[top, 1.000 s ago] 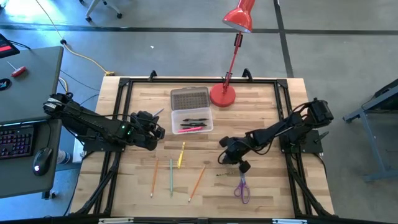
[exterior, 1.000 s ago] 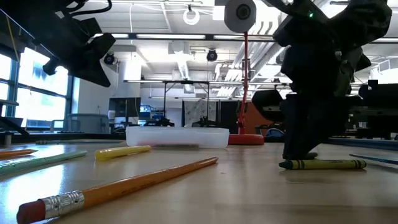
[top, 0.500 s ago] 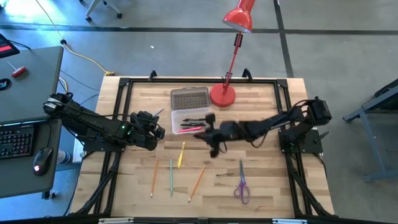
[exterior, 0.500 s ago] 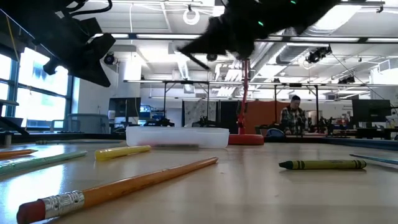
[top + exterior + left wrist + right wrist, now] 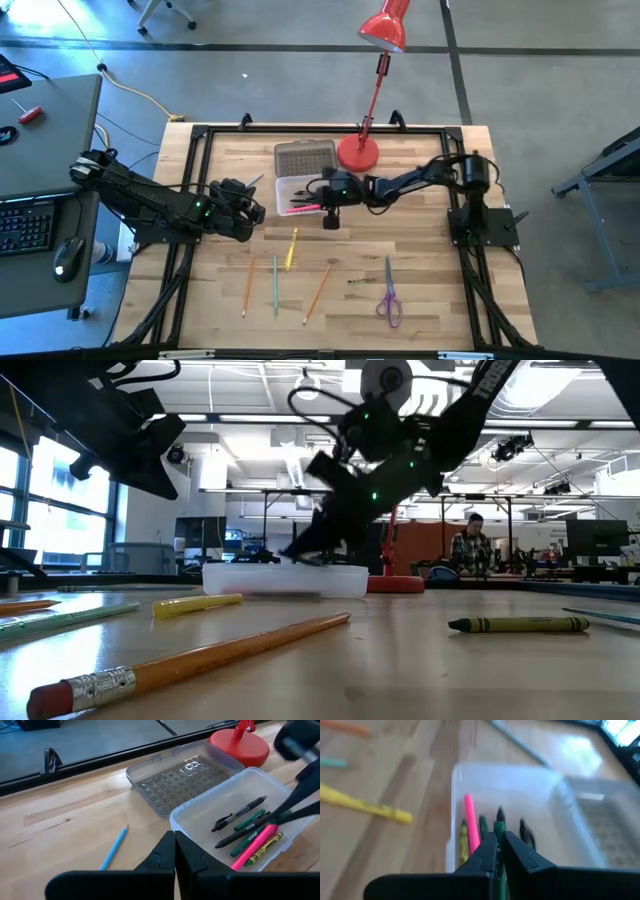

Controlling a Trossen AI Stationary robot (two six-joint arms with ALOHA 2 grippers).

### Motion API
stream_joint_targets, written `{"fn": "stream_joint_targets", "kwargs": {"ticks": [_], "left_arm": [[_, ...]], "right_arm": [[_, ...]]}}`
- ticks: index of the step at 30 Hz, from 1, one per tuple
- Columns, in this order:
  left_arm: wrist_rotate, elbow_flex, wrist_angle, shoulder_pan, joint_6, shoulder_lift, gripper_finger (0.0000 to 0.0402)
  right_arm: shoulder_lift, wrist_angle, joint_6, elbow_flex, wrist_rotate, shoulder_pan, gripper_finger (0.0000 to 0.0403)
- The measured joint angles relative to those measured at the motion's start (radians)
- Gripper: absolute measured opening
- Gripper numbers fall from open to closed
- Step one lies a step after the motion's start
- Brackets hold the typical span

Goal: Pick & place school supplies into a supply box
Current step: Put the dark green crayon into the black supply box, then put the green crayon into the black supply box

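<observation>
High view: my right hand (image 5: 331, 205) sits at centre frame over the right edge of the supply box (image 5: 309, 193), fingers together. The box lies open just left of the red lamp base (image 5: 358, 153), its ribbed lid (image 5: 305, 158) folded back toward the top of the frame. My left hand (image 5: 240, 203) waits at the box's left side, fingers together and empty. Loose supplies lie in the lower half of the desk (image 5: 430, 290): scissors (image 5: 388, 299) lower right, pencils (image 5: 276, 283) lower centre. I judge this to be the drop-off step. To do it well I should lower until the item points along the box's length, part the fingers only once it is inside the walls, then lift straight up.

Low view: the right hand hangs over the box at centre frame. A thin dark stick seems to slant from it toward the rim, but it is blurred.

Left wrist view: the box at right holds dark pens (image 5: 239, 813), green ones and a pink marker (image 5: 253, 845). The right hand is a dark blur cut off at the right edge.

Right wrist view: the fingers are pressed together at bottom centre above the box; whether a green pen is pinched between them I cannot confirm.
</observation>
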Motion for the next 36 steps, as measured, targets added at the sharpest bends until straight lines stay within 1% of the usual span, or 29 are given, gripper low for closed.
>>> {"fn": "stream_joint_targets", "kwargs": {"ticks": [4,10,13,17,21,23,25,28,32,36], "left_arm": [[-0.002,0.000,0.000,0.000,0.000,0.000,0.0031],[-0.005,0.000,0.000,0.000,0.004,0.000,0.0031],[-0.005,0.000,0.000,0.000,0.004,0.000,0.0031],[-0.005,0.000,0.000,0.000,0.004,0.000,0.0031],[-0.005,0.000,0.000,0.000,0.004,0.000,0.0031],[-0.006,0.000,0.000,0.000,0.004,0.000,0.0031],[-0.005,0.000,0.000,0.000,0.004,0.000,0.0031],[-0.005,0.000,0.000,0.000,0.005,0.000,0.0031],[-0.005,0.000,0.002,0.000,0.008,0.000,0.0031],[-0.004,0.000,0.008,0.000,0.008,0.000,0.0031]], "right_arm": [[0.022,0.008,-0.040,0.017,0.049,-0.001,0.0001],[0.022,0.007,-0.075,0.035,0.051,-0.001,0.0004],[0.022,0.007,-0.079,0.039,0.050,0.004,0.0023],[0.022,0.007,-0.079,0.039,0.054,0.015,0.0060],[0.014,-0.002,-0.097,0.039,0.117,0.053,0.0089],[-0.012,-0.034,-0.103,0.039,0.138,0.087,0.0097],[-0.060,-0.093,-0.106,0.039,0.130,0.136,0.0100],[-0.151,-0.227,-0.093,0.041,0.135,0.228,0.0101],[-0.254,-0.379,0.039,0.041,0.148,0.365,0.0097],[-0.289,-0.480,0.134,0.040,0.174,0.500,0.0097]]}}
